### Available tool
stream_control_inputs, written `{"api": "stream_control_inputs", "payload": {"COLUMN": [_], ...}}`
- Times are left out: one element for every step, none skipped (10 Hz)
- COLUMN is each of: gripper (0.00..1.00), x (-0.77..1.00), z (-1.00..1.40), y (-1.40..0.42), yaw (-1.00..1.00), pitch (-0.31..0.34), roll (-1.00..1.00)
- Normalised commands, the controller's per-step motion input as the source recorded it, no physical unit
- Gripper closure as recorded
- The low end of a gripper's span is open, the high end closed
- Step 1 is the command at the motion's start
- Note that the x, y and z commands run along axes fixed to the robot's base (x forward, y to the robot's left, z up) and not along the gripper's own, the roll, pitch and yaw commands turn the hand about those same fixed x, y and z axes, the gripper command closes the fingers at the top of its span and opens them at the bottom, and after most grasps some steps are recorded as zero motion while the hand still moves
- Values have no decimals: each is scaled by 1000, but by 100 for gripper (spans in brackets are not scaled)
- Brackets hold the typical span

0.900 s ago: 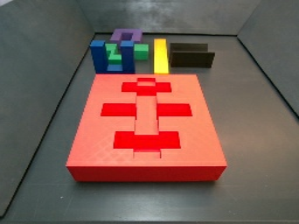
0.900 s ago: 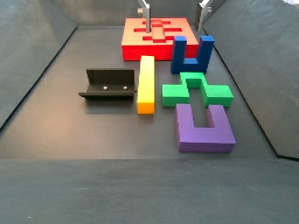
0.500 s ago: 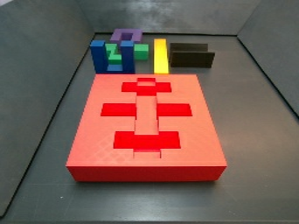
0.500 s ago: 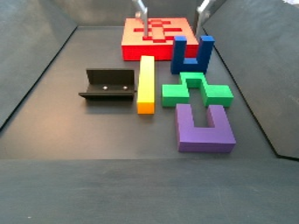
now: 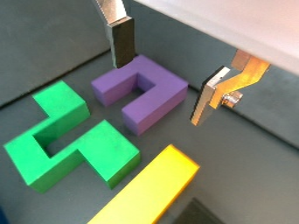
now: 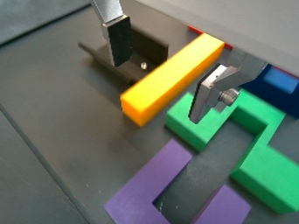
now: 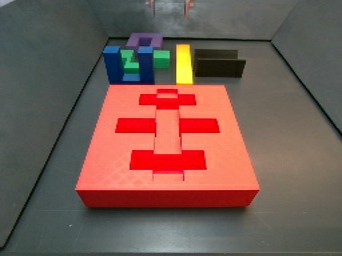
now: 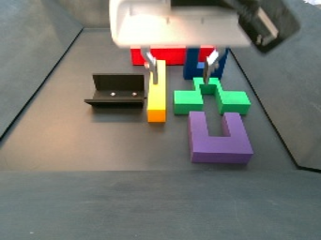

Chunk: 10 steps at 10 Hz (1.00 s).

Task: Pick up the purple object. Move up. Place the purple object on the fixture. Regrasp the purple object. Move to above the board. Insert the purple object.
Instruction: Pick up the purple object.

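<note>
**Gripper open above the pieces, purple block not yet taken**

Because the purple object [image 8: 222,137] is a matte plastic U with two prongs and a base, I judge it stiff and light, not fragile, and not very slippery between the dark pads. A good place to hold it seems to be across one prong or across the base, where two flat parallel faces meet the fingers; closing over the open slot would give nothing to press on.

The purple object lies flat on the dark floor at the near right of the scene in a side view, its open end facing the far side. The green block [image 8: 211,98] lies just beyond it, and the yellow bar [image 8: 157,91] is to the left of both. The fixture [image 8: 115,91] stands further left, and the board [image 7: 166,140] is at the far end in that view, partly hidden by the arm.

The gripper [image 8: 182,67] hangs in the air with its fingers wide apart and nothing between them. In a side view it is over the yellow bar and the green block, so the purple object is nearer to the camera than the gripper and lower. In a wrist view the purple object [image 5: 139,90] appears below the gap between the fingers [image 5: 121,39], not touched. The gripper probably must come further toward the near side and descend before closing.
</note>
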Motion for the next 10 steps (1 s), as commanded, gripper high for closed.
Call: {"api": "stream_control_inputs", "payload": {"gripper": [0,0,0,0,0,0,0,0,0,0], "x": [0,-14,-129,0,0,80,0,-174,-149,-217], "z": [-631,-597,-560,-326,-300,-346,-334,-320,-220,-63], "y": [186,400,400,166,60,60,86,57,0,0], "yaw": [-400,-443,-274,0,91,146,137,83,23,0], "pitch": [0,0,0,0,-50,-37,-53,-89,-76,-30], "roll": [-29,-70,-74,-110,-169,-193,-166,-163,-141,-59]}}
